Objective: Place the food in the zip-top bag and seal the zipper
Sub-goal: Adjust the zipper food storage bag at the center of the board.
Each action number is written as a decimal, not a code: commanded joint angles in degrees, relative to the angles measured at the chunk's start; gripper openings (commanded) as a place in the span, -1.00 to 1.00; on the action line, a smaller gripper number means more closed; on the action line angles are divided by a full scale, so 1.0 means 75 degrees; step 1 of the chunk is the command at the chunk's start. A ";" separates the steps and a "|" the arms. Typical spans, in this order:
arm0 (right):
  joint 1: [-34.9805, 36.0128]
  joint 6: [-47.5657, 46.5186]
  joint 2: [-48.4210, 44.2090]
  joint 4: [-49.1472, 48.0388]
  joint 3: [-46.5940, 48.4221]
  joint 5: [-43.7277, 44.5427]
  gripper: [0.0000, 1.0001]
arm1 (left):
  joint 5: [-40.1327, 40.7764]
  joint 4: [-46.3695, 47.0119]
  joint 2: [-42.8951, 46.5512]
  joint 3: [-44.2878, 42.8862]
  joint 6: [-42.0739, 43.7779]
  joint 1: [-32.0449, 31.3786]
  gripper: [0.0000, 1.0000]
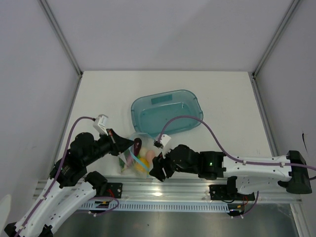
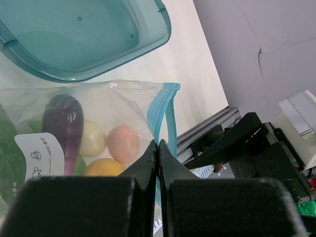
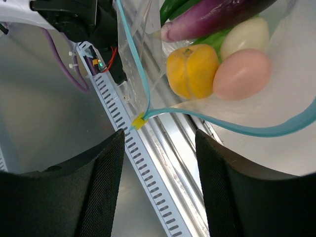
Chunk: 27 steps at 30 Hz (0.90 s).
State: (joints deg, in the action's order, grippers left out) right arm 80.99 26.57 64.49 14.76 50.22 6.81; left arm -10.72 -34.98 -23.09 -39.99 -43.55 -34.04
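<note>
Left end effector: you have its jaws pressed tight together, pinching the zipper at one end of the bag's mouth.
Right end effector: your jaws stand well apart here with nothing between them. They hang over the slotted metal rail at the counter's near edge.
Zip-top bag: you find it at the near edge of the counter, between the two end effectors and just beside the near side of the teal tray.
Zipper: from the right wrist you see a small yellow slider just ahead of the open jaws. From it the two teal strips part, one running up and one curving off to the right, so the mouth gapes there.
Food: all of it sits inside the bag.
- Purple eggplant: lies along the upper side of the pile.
- Cream egg: sits between the eggplant and the pink ball.
- Orange-yellow ball: touches the pink ball.
- Bright green chunk: shows under the eggplant.
- Dark green vegetable: shows at the top edge of the right wrist view.
Label: a white printed label sits on the bag's face, over the eggplant's lower part.
</note>
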 commanded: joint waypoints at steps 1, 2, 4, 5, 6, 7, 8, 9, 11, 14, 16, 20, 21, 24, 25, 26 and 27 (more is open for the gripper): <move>0.0146 0.0312 0.0190 -0.0620 -0.0027 0.0206 0.20 | 0.0011 0.0188 0.0055 -0.0305 -0.0123 0.0039 -0.99; 0.0158 0.0429 0.0272 -0.0714 -0.0016 0.0205 0.19 | 0.0011 0.0188 0.0055 -0.0293 -0.0123 0.0051 -0.99; 0.0251 0.0570 0.0623 -0.0878 0.0077 0.0299 0.17 | 0.0035 0.0164 0.0079 -0.0293 -0.0135 0.0039 -0.99; 0.0287 0.0641 0.0729 -0.0937 0.0124 0.0392 0.17 | 0.0035 0.0176 0.0079 -0.0293 -0.0123 0.0039 -0.99; 0.0334 0.0665 0.0938 -0.0949 0.0183 0.0521 0.17 | 0.0023 0.0188 0.0079 -0.0305 -0.0123 0.0039 -0.99; 0.0392 0.0723 0.1022 -0.0949 0.0241 0.0684 0.18 | 0.0023 0.0165 0.0079 -0.0317 -0.0123 0.0039 -0.99; 0.0393 0.0816 0.1104 -0.0972 0.0323 0.0860 0.18 | 0.0012 0.0164 0.0067 -0.0317 -0.0111 0.0051 -0.99; 0.0393 0.0863 0.1209 -0.1007 0.0359 0.0943 0.18 | 0.0000 0.0176 0.0056 -0.0328 -0.0111 0.0039 -0.99; 0.0404 0.0934 0.1292 -0.0985 0.0476 0.1246 0.11 | 0.0011 0.0164 0.0055 -0.0329 -0.0100 0.0039 -0.99; 0.0393 0.1016 0.1409 -0.0774 0.0651 0.1761 -0.01 | 0.0000 0.0164 0.0079 -0.0328 -0.0100 0.0051 -0.99; 0.0393 0.1063 0.1409 -0.0762 0.0687 0.1986 -0.12 | 0.0000 0.0164 0.0091 -0.0305 -0.0100 0.0039 -0.99; 0.0381 0.0876 0.1491 -0.0739 0.0863 0.2139 -0.37 | 0.0023 0.0164 0.0102 -0.0282 -0.0088 0.0039 -0.99; 0.0381 0.0818 0.1503 -0.0680 0.0933 0.2162 -0.49 | 0.0035 0.0164 0.0091 -0.0258 -0.0076 0.0039 -0.99; 0.0381 0.0595 0.1550 -0.0376 0.1202 0.2268 -1.00 | 0.0140 0.0071 0.0149 -0.0235 -0.0053 0.0039 -0.99; 0.0381 0.0455 0.1538 -0.0305 0.1296 0.2268 -1.00 | 0.0187 0.0036 0.0172 -0.0235 -0.0041 0.0039 -0.99; 0.0381 0.0361 0.1503 -0.0235 0.1331 0.2233 -1.00 | 0.0222 0.0024 0.0231 -0.0223 -0.0041 0.0039 -0.99; 0.0381 0.0267 0.1480 -0.0188 0.1367 0.2175 -1.00 | 0.0280 0.0012 0.0254 -0.0211 -0.0041 0.0039 -0.99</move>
State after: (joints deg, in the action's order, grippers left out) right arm 83.68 31.29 75.77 12.64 56.97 21.02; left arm -9.69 -35.31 -22.26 -39.99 -43.55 -34.04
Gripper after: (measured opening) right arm 0.045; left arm 0.005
